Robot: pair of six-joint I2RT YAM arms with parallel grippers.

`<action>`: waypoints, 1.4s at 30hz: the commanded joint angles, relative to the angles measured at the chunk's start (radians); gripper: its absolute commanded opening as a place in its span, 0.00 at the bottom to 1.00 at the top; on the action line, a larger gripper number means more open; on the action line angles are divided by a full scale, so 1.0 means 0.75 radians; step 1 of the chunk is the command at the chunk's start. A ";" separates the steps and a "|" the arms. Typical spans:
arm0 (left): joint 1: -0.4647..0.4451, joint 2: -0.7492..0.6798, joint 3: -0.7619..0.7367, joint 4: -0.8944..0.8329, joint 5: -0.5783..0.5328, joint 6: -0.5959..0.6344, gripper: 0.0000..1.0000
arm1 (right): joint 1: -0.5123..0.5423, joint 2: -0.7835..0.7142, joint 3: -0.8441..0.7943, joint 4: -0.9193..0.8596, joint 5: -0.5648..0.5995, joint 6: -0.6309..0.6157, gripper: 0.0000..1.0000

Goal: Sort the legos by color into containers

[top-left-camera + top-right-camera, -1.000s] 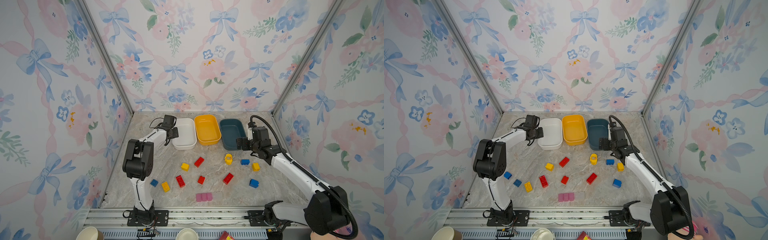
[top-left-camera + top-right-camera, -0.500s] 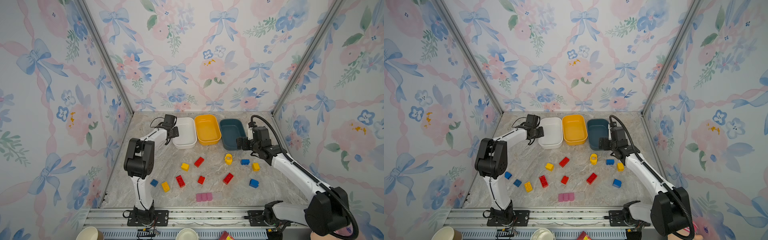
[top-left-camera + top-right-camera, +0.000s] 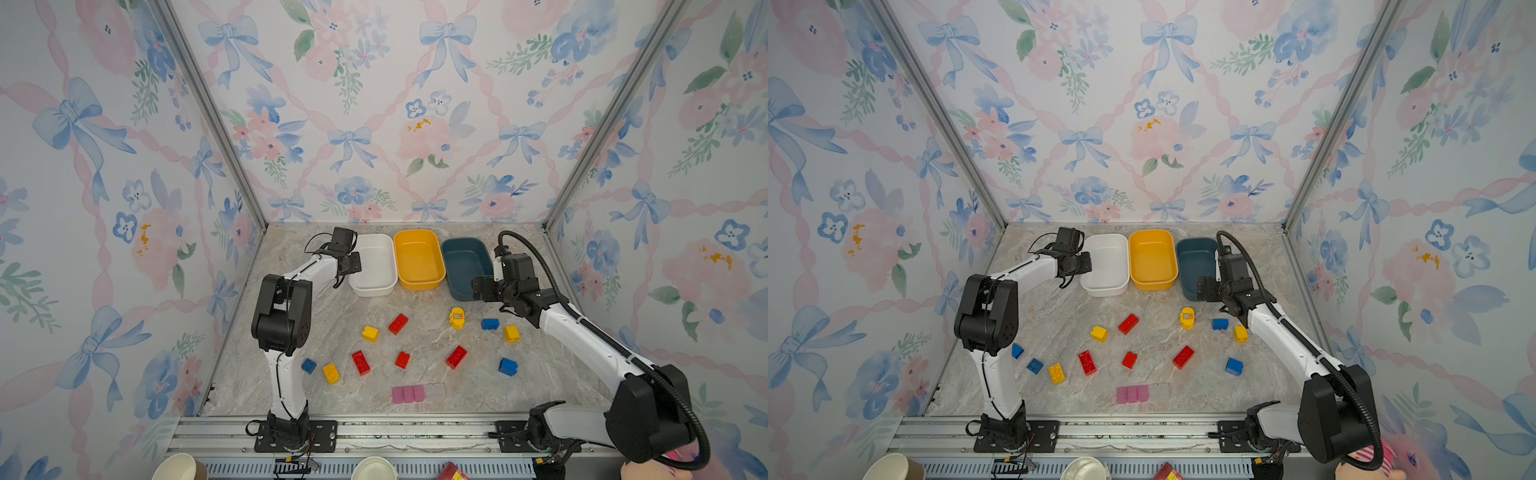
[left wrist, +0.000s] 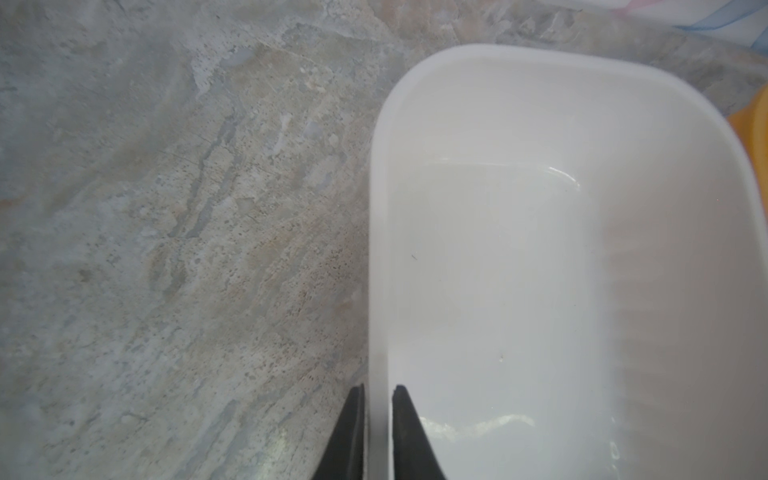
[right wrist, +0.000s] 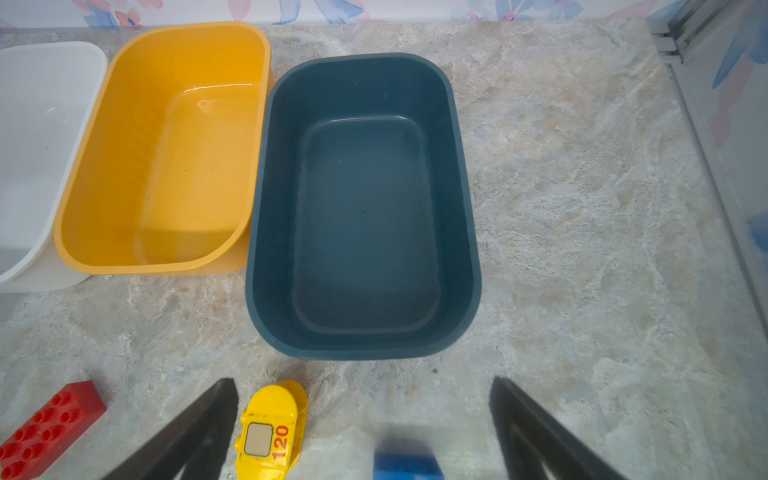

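Note:
Three containers stand in a row at the back: white (image 3: 374, 286), yellow-orange (image 3: 417, 280) and dark teal (image 3: 459, 291), all empty. My left gripper (image 4: 378, 388) is just starting to open around the white container's (image 4: 540, 75) left wall, one finger inside and one outside; it shows in both top views (image 3: 353, 264) (image 3: 1086, 264). My right gripper (image 5: 362, 380) hangs open in front of the teal container (image 5: 361, 345). A rounded yellow lego (image 5: 270, 428) lies by one of its fingers, and a blue lego (image 5: 407, 467) lies between them. Red (image 3: 398, 324), yellow (image 3: 370, 333) and blue (image 3: 508, 366) legos lie scattered on the table.
A pale pink block strip (image 3: 417, 392) lies near the front edge. Two paper cups (image 3: 178, 467) (image 3: 374, 469) stand below the front rail. Floral walls and metal posts close in the left, back and right sides. The marble tabletop (image 3: 415, 299) stretches between containers and bricks.
The left arm has edged slightly to the right while keeping the white container's wall between its fingers. The right arm and the bricks have stayed where they were.

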 commanded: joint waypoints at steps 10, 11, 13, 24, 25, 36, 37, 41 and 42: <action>-0.004 -0.049 0.042 -0.013 0.023 0.013 0.44 | -0.243 0.130 0.159 -0.118 -0.064 -0.010 0.97; -0.004 -0.061 0.042 -0.013 0.021 0.013 0.47 | -0.271 0.161 0.181 -0.125 -0.082 -0.014 0.97; -0.004 -0.083 0.039 -0.012 0.016 0.013 0.54 | -0.312 0.218 0.227 -0.143 -0.119 -0.023 0.97; -0.002 -0.301 -0.100 0.100 -0.004 0.010 0.84 | -0.380 0.533 0.398 -0.176 -0.202 -0.009 0.94; -0.002 -0.323 -0.123 0.117 0.001 0.006 0.85 | -0.380 0.554 0.408 -0.170 -0.209 -0.005 0.92; 0.023 -0.558 -0.475 0.404 0.125 -0.092 0.92 | -0.380 0.722 0.501 -0.147 -0.238 0.018 0.46; 0.026 -0.573 -0.496 0.416 0.127 -0.097 0.92 | -0.380 0.727 0.508 -0.149 -0.234 0.019 0.42; 0.039 -0.604 -0.545 0.439 0.141 -0.105 0.93 | -0.375 0.742 0.524 -0.148 -0.234 0.020 0.33; 0.041 -0.604 -0.550 0.442 0.143 -0.105 0.93 | -0.372 0.747 0.531 -0.149 -0.234 0.019 0.33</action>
